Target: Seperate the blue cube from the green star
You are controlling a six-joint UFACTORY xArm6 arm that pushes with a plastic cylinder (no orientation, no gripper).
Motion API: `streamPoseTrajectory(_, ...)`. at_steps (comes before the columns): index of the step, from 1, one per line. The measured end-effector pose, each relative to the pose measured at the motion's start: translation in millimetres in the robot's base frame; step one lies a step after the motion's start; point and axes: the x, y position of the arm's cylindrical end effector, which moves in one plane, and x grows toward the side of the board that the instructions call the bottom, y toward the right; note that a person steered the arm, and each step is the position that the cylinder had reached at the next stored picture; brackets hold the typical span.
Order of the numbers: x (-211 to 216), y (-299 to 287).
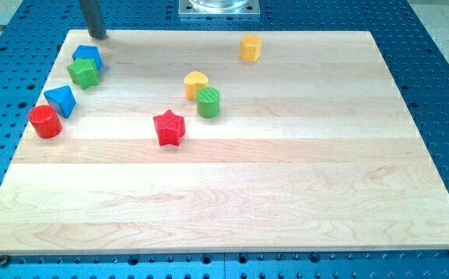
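Now my tip (98, 35) sits just behind blue cube (88, 56) touching green star (83, 73)

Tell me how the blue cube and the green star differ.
Colour: the blue cube is blue, the green star green. Shape: the cube is blocky, the star has points. Position: the cube lies nearer the view's top and my tip, the star just below it. Both touch, near the board's top-left corner.

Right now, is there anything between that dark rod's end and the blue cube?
No. In the camera view, only bare wooden board lies between my tip and the blue cube, which touches the green star below it.
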Motion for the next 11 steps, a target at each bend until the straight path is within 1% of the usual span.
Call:
streamPoseTrajectory(1,0.0,-30.9)
streamPoseTrajectory(2,15.9,-51.2)
streamPoseTrajectory(3,36.5,-37.5)
streamPoseTrajectory(4,54.3,14.1)
streamPoseTrajectory(5,58.8,1.8)
streamPoseTrajectory(6,71.3,-25.4)
streamPoseTrajectory(7,87.3,0.0)
streamPoseTrajectory(8,88.4,72.9)
streamPoseTrajectory(9,84.8,85.0)
streamPoseTrajectory(10,135.8,59.8)
streamPoseTrajectory(11,142.5,39.3)
